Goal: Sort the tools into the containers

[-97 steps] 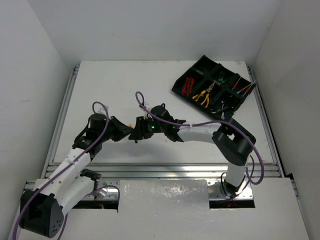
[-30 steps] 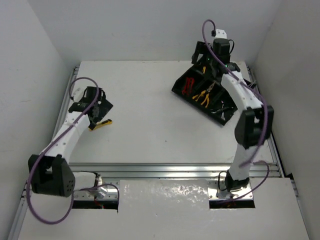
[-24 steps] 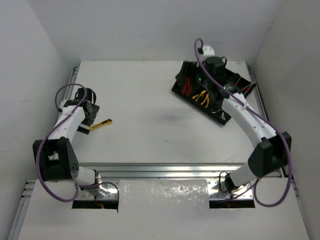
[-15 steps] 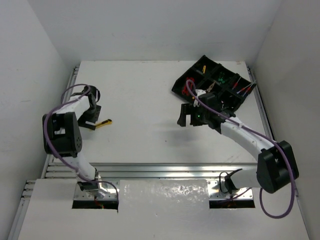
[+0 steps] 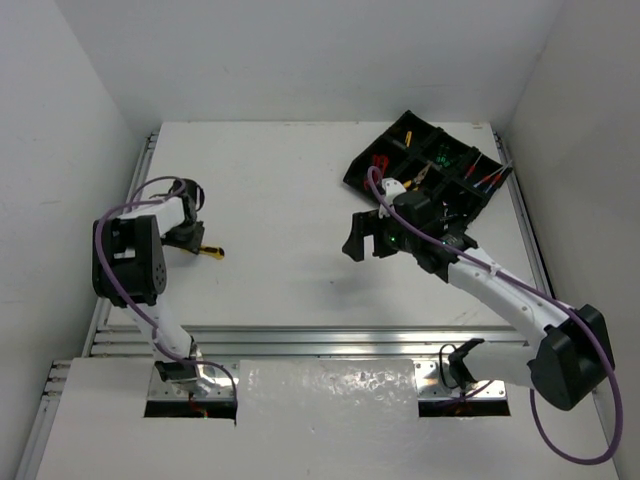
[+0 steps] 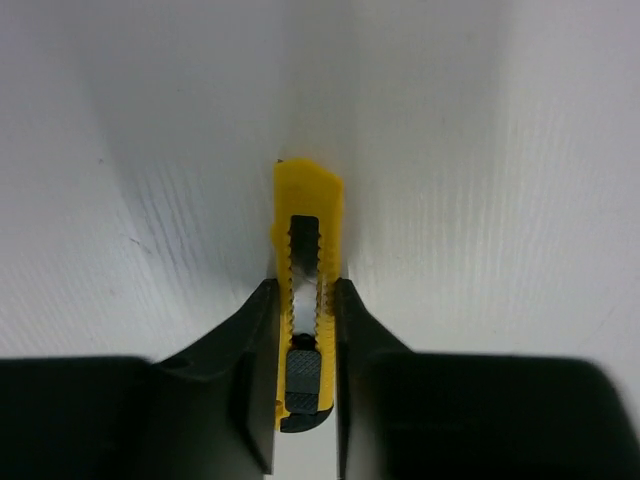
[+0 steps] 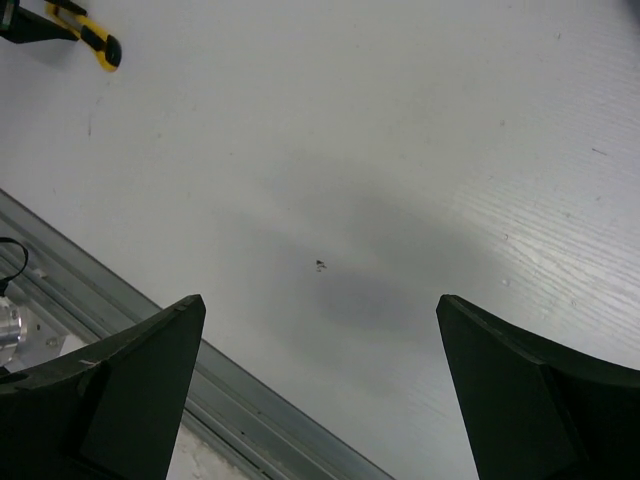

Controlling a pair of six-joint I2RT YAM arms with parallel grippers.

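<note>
Step in hand: pick-up. Left claw is narrowed onto the yellow plastic utility knife, fingers pressing both flanks. The knife lies flat on the white worktop, left-centre of top view. Right claw is wide apart, empty, mid-frame. Next, probably: open the left claw again, leaving the knife on the worktop.

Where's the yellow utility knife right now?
The yellow utility knife lies on the left side of the table in the top view, across from the black tray at far right; the left wrist view shows the left gripper closed on its sides.
</note>
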